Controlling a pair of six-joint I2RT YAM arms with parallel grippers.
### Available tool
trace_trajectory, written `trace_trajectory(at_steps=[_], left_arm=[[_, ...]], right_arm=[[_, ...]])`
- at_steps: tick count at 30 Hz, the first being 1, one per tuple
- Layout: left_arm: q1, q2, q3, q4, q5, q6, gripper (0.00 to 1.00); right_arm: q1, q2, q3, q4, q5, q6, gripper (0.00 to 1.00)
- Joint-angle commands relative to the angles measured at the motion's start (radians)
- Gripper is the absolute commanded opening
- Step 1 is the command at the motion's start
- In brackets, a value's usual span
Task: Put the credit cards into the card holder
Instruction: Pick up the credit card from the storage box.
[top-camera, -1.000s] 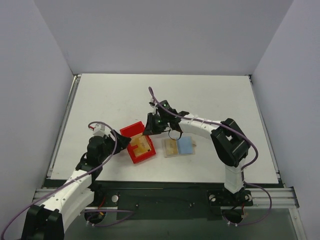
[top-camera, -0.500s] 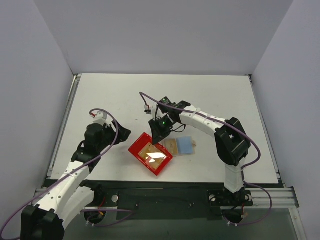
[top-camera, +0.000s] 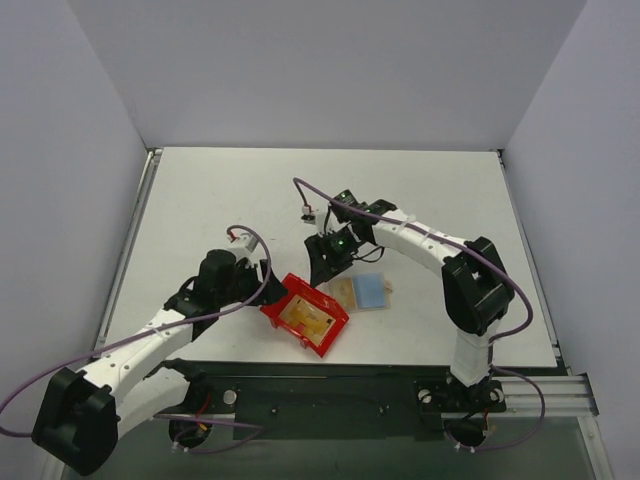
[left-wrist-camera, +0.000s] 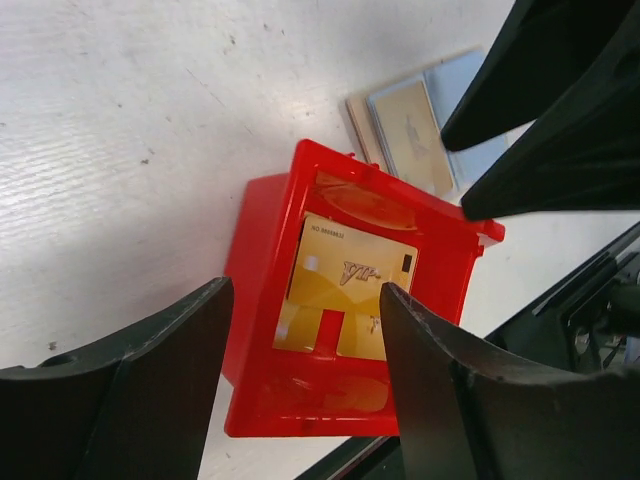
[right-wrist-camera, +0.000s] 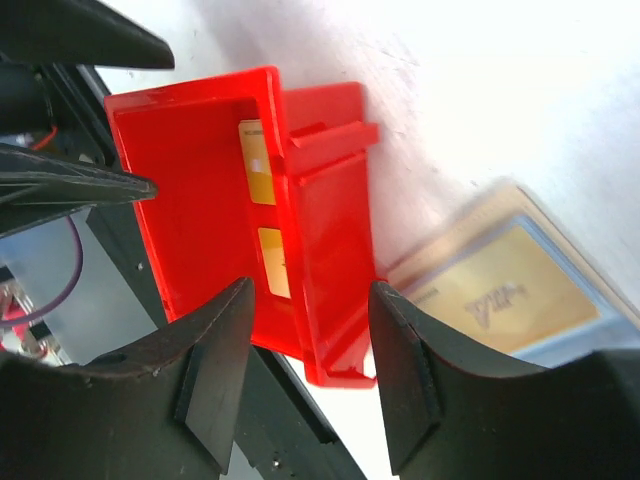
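Orange-yellow credit cards (left-wrist-camera: 350, 270) lie overlapping on the floor of a red bin (top-camera: 292, 287), which stands askew near the table's front edge. Right of it the card holder (top-camera: 372, 291) lies open, blue lining up, with another credit card (top-camera: 343, 291) on its tan half. My left gripper (top-camera: 268, 290) is open at the bin's left side; in the left wrist view its gripper (left-wrist-camera: 305, 290) frames the bin (left-wrist-camera: 262, 300). My right gripper (top-camera: 322, 272) hovers open over the bin's far right corner. In the right wrist view the gripper (right-wrist-camera: 310, 290) straddles the bin wall (right-wrist-camera: 320, 230) without gripping it.
The dark base rail (top-camera: 330, 385) runs just in front of the bin. Grey walls enclose the white table (top-camera: 400, 190) on three sides. Purple cables (top-camera: 310, 195) loop off both arms.
The right gripper swung the red bin round and toward the front edge, then opened and let it go. The left arm moved right, up to the bin.
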Motion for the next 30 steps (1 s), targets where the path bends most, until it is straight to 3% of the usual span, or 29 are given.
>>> trace_trajectory(at_steps=[1,4,7,11,23,27,30], left_arm=[[-0.038,0.045,0.086,0.001,-0.011,0.067,0.70],[-0.039,0.077,0.106,-0.011,-0.035,0.087,0.66],[-0.040,0.146,0.154,-0.031,-0.032,0.128,0.51],[-0.059,0.237,0.216,-0.088,-0.044,0.170,0.38],[-0.168,0.291,0.302,-0.266,-0.233,0.194,0.41],[-0.184,0.326,0.326,-0.299,-0.233,0.197,0.33],[-0.188,0.356,0.338,-0.304,-0.258,0.199,0.20]], right_arm=[[-0.057,-0.169,-0.072,0.083,0.050,0.088,0.45],[-0.076,-0.223,-0.111,0.101,0.075,0.101,0.45],[-0.083,-0.279,-0.146,0.103,0.077,0.111,0.45],[-0.088,-0.329,-0.183,0.097,0.075,0.119,0.45],[-0.089,-0.375,-0.227,0.092,0.083,0.121,0.45],[-0.089,-0.381,-0.232,0.090,0.086,0.121,0.45],[-0.089,-0.386,-0.238,0.092,0.089,0.121,0.45]])
